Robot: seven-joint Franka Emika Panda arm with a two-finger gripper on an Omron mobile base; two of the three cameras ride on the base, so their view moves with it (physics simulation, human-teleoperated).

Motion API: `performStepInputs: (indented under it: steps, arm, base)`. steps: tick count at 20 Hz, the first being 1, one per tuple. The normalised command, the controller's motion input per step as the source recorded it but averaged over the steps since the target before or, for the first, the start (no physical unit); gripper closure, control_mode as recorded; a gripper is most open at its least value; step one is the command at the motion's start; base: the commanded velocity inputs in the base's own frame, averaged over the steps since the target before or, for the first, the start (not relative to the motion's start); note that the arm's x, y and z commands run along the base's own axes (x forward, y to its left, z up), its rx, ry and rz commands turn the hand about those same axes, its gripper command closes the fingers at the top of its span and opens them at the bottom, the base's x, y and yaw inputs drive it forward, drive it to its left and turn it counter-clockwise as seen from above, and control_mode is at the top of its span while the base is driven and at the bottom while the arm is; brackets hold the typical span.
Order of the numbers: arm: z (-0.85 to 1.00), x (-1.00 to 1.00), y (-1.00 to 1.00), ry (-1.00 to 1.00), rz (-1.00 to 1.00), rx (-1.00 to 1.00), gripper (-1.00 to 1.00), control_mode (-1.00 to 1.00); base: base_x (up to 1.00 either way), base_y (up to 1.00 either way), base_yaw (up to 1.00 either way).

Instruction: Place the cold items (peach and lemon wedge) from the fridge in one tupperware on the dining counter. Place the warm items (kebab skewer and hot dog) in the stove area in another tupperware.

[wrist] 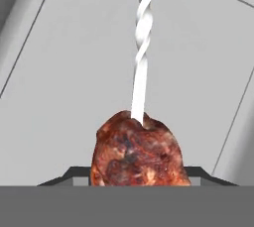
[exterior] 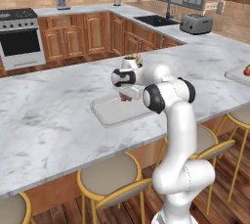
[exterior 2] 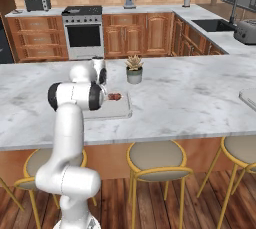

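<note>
Your fingers [wrist: 139, 179] clenched on the browned meat kebab on its twisted white skewer [wrist: 136, 151], at lower centre of the hand view, held over the shallow pale grey tupperware tray [exterior: 114, 113] mid-frame on the white marble bench [exterior: 44, 120], small potted succulent [exterior 2: 134, 69] just behind.

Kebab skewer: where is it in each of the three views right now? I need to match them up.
Left base view: kebab skewer just left of centre, under the white hand, over the tupperware.
Right base view: left of centre, reddish meat right of the arm's dark joint, over the tupperware.
Hand view: bottom centre, meat chunk with the twisted white stick running upward.
Shared landmark: the potted plant behind the tupperware.
</note>
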Motion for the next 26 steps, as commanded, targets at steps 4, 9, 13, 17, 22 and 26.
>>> performStepInputs:
  steps: [4, 9, 13, 17, 22, 26]
  arm:
    - [-0.42, 0.14, 0.41, 0.00, -0.13, -0.03, 1.00, -1.00]
    - [-0.43, 0.24, 0.36, 0.00, -0.13, -0.03, 1.00, -1.00]
    - [-0.10, 0.08, 0.05, -0.09, -0.10, 0.00, -1.00, -1.00]
    - [0.14, -0.24, -0.23, -0.37, -0.04, 0.16, -1.00, -1.00]
    - [0.41, -0.29, -0.48, -0.40, 0.00, 0.23, -1.00, -1.00]
    - [0.44, -0.48, -0.57, -0.41, 0.01, 0.23, -1.00, -1.00]
  base:
    - [0.00, 0.00, 0.00]
    - [0.00, 0.00, 0.00]
    - [0.00, 0.00, 0.00]
    - [0.00, 0.00, 0.00]
    - [0.00, 0.00, 0.00]
    - [0.00, 0.00, 0.00]
